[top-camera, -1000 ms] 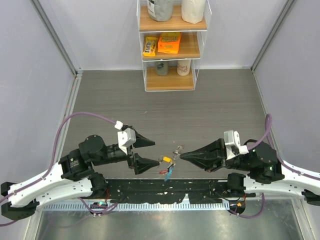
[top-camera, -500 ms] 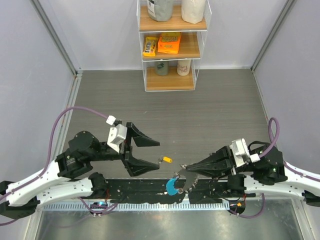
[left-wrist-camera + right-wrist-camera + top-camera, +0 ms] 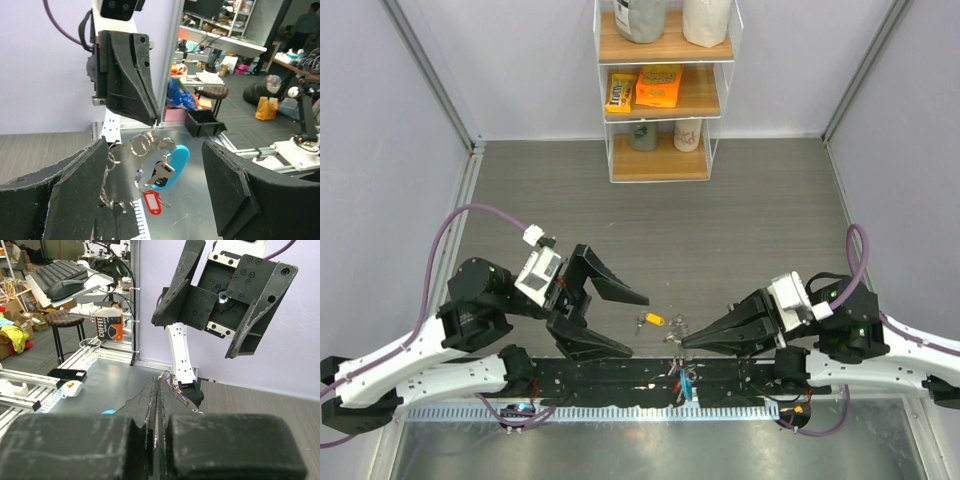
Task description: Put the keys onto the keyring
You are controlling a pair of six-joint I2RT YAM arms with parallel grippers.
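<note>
My right gripper (image 3: 686,343) is shut on the keyring (image 3: 142,145), a thin silvery loop that hangs from its tips near the table's front edge. On the loop hang the blue crescent tag (image 3: 175,162), a dark-headed silver key (image 3: 161,172) and a red tag (image 3: 152,202). The blue tag also shows in the top view (image 3: 687,387). The yellow key (image 3: 655,320) lies on the table, apart from the ring. My left gripper (image 3: 638,326) is wide open and empty, facing the ring, with its fingers (image 3: 75,195) on either side of the hanging bunch. In the right wrist view the wire (image 3: 176,386) shows beside the shut right gripper (image 3: 157,382).
A black rail (image 3: 620,385) and a metal ledge (image 3: 650,445) run along the near edge under the hanging bunch. A white shelf unit (image 3: 662,90) with snacks and cups stands at the back. Grey walls close both sides.
My right gripper has pulled back towards the near edge with the keyring hanging from it. My left gripper has risen and stayed wide open. The yellow key stays on the table.
</note>
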